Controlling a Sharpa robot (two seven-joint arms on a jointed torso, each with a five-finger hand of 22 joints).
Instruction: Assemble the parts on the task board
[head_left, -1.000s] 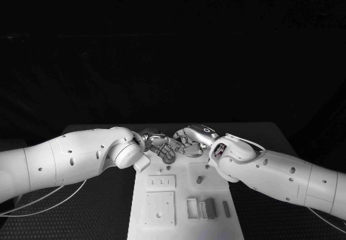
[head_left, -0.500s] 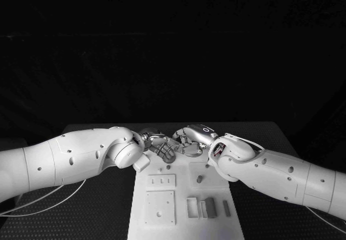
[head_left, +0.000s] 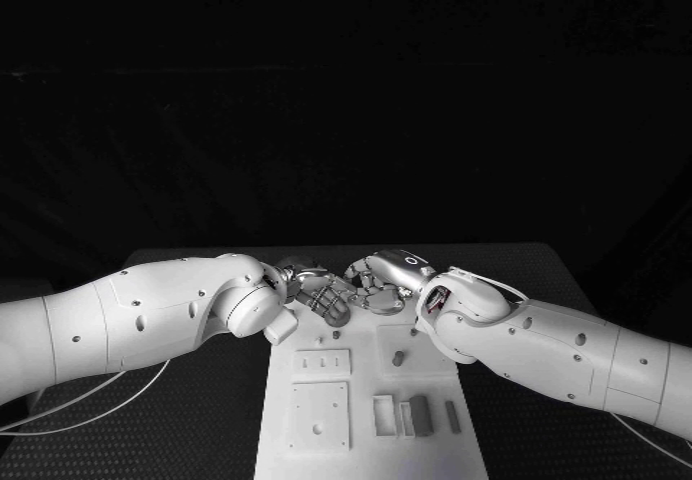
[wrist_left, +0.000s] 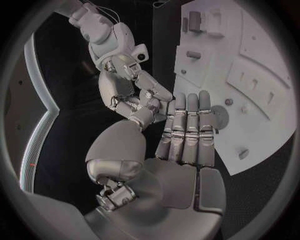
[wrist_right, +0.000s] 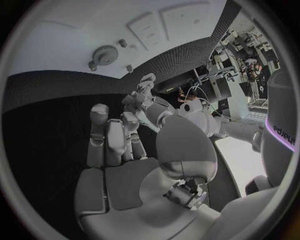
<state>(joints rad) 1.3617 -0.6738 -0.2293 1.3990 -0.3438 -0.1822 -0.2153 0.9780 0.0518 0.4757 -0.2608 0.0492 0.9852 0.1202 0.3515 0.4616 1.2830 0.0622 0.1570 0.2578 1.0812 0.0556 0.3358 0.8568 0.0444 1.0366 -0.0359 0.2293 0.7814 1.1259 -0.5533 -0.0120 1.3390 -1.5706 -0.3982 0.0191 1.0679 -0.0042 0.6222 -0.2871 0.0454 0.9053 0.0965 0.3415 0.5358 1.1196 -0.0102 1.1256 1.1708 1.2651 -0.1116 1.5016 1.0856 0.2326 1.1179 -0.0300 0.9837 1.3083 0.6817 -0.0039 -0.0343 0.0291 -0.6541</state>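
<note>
**Two hands meet over the board's far end**

The left hand (wrist_left: 187, 135) has straight fingers, close together, and holds nothing. The right hand (wrist_right: 119, 145) is partly curled and empty too; their fingertips almost touch. The board (head_left: 361, 400) lies under them; a gear (wrist_right: 105, 54) sits just beyond the fingers.

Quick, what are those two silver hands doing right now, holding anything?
Left hand: open, fingers stretched out flat and together, holding nothing.
Right hand: partly closed, fingers bent, palm bare, nothing in it.
</note>
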